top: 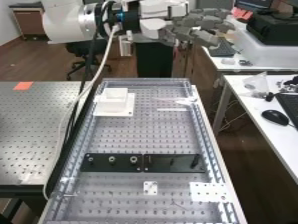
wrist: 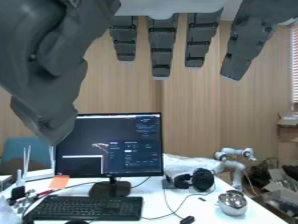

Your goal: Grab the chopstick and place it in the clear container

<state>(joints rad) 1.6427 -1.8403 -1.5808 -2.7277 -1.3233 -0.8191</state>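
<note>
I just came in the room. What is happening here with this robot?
A white robot arm has its dark grey hand up in the air, near the far end of the bench. The fingers are open and hold nothing, so no thing is being handled at this moment. On the bench, a white box stands on a white plate near the far end, and two black plates lie closer to the camera.
</note>
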